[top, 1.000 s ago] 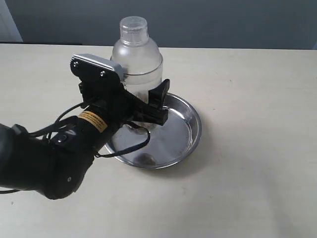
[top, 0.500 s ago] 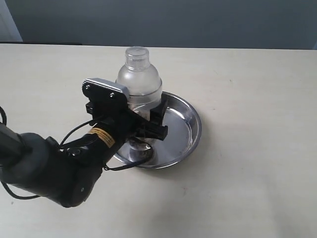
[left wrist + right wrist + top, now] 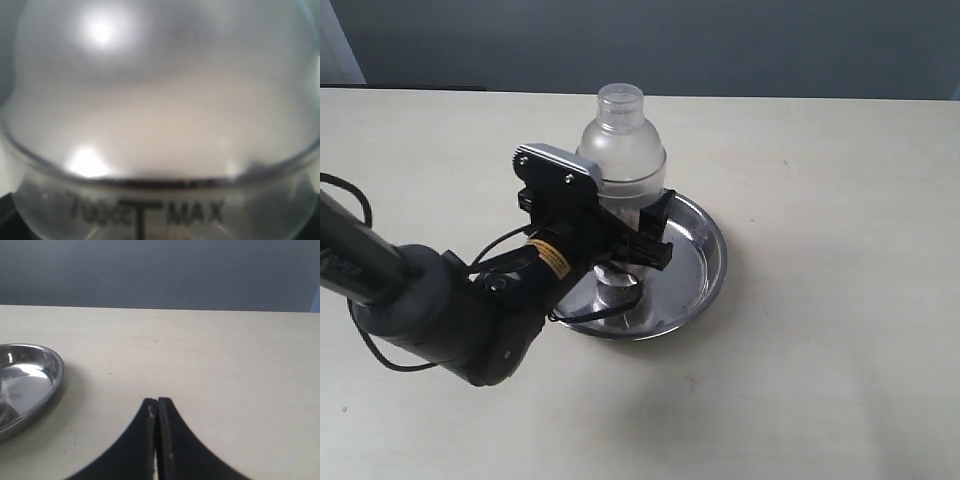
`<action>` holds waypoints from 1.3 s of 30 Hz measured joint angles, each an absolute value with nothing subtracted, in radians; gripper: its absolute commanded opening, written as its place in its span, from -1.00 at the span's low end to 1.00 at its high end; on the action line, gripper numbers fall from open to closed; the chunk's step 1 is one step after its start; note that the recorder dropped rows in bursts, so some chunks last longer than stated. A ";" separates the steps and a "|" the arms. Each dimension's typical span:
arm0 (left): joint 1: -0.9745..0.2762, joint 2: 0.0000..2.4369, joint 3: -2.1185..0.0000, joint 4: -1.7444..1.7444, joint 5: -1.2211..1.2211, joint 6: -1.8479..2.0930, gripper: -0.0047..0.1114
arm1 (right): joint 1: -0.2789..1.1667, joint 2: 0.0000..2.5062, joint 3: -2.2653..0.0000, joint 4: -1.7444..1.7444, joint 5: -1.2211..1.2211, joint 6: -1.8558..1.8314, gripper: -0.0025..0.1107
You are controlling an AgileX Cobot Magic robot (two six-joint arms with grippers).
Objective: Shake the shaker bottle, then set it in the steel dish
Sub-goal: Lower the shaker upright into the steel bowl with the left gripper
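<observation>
Pale beige table holds the round shiny steel dish, and the left tool grips the frosted clear plastic shaker bottle upright above it, so letting go crooked could tip it over, while the right tool is pinched together, empty.

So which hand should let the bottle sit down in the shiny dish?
The left one, probably. The left hand is clamped around the shaker bottle, holding it upright above the steel dish. The right hand is shut, empty, out over the table beside the dish.
</observation>
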State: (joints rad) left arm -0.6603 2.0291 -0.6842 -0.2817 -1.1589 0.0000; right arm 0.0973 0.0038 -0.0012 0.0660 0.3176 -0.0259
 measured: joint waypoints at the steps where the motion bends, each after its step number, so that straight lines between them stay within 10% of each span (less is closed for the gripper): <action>1: -0.660 2.044 -0.689 -0.282 -1.157 0.000 0.37 | 0.097 0.004 -0.001 0.066 0.318 -0.026 -0.97; 24: -0.656 2.080 -0.698 -0.316 -1.183 -0.047 0.37 | 0.097 0.004 -0.001 0.066 0.318 -0.026 -0.97; 31: -0.656 2.080 -0.698 -0.204 -1.186 -0.047 0.90 | 0.097 0.004 -0.001 0.066 0.318 -0.026 -0.97; 39: -0.656 2.080 -0.698 -0.204 -1.202 -0.045 0.90 | 0.097 0.004 -0.001 0.066 0.318 -0.026 -0.97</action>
